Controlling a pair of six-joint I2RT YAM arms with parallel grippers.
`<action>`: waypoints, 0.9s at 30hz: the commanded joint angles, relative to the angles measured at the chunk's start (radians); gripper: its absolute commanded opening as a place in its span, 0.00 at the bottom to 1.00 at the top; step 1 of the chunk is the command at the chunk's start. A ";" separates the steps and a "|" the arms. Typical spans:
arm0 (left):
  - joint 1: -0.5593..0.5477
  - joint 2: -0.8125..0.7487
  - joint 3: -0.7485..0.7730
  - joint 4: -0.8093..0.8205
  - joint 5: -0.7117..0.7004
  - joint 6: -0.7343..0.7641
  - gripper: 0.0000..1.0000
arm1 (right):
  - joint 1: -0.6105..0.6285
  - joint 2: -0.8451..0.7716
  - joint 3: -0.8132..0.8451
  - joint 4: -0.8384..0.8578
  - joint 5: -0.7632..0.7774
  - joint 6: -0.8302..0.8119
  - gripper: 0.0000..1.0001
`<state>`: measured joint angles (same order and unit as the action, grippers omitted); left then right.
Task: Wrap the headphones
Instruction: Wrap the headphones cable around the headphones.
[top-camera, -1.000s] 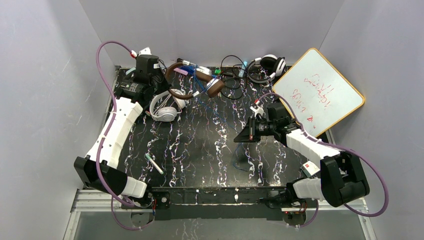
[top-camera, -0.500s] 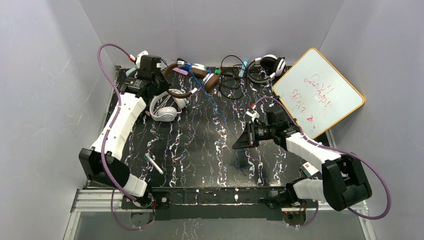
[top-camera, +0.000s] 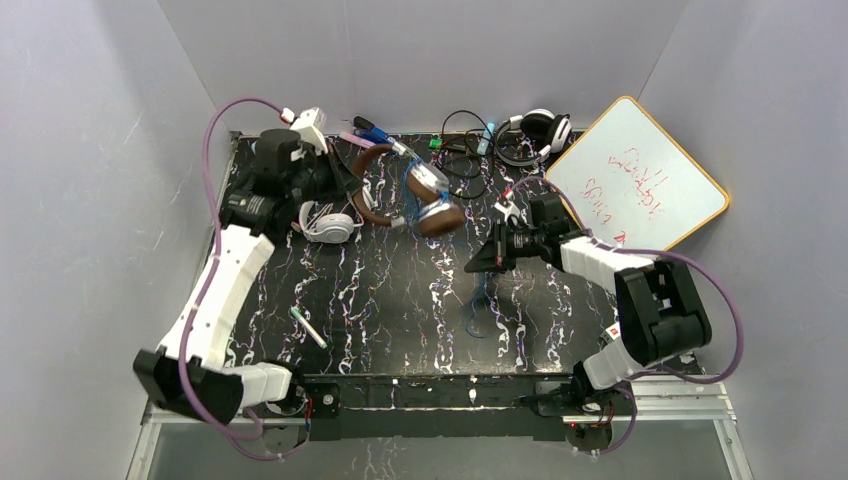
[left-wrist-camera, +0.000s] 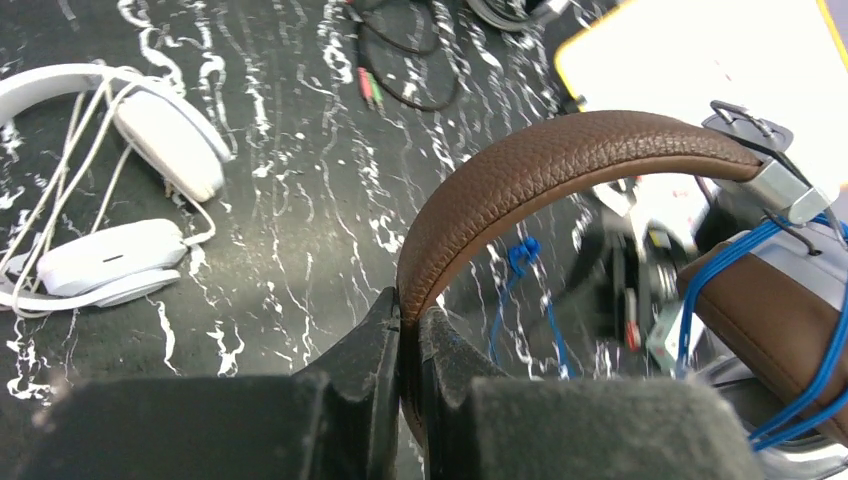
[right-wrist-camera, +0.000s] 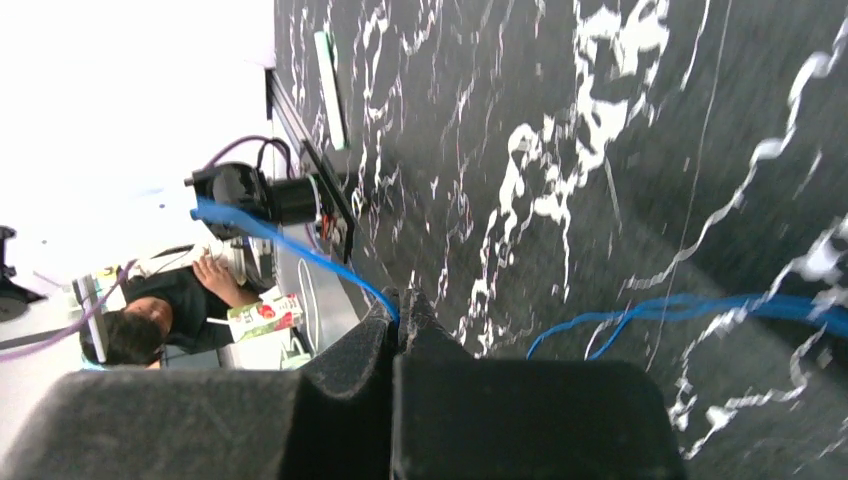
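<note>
Left tool (left-wrist-camera: 408, 325) is clamped on the band of the brown headphones (left-wrist-camera: 560, 150), right tool (right-wrist-camera: 401, 305) pinched on the blue cord (right-wrist-camera: 250, 228), so I'd keep it taut while looping.

Grey walls (top-camera: 450, 50), black marbled table (top-camera: 400, 290)

Blue cord (right-wrist-camera: 700, 302) prob. across ctr; whiteboard (top-camera: 636, 185) rt.

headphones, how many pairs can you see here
3. Brown pair, gripped by its headband in the left gripper; white pair lying on the table at far left; black pair at the far edge near the whiteboard.
</note>
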<state>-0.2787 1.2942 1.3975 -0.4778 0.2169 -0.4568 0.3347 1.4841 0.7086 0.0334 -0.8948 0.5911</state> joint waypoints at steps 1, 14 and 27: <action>-0.008 -0.155 -0.078 0.071 0.273 0.157 0.00 | -0.028 0.087 0.166 0.048 -0.038 -0.032 0.01; -0.202 -0.261 -0.275 0.054 0.280 0.491 0.00 | -0.078 0.150 0.484 -0.120 0.016 -0.086 0.01; -0.271 -0.148 -0.284 0.074 -0.222 0.642 0.00 | -0.014 0.023 0.437 0.063 -0.213 0.174 0.01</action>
<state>-0.5179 1.1118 1.1187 -0.4267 0.1234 0.1333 0.2829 1.5990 1.1721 -0.0418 -1.0214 0.6323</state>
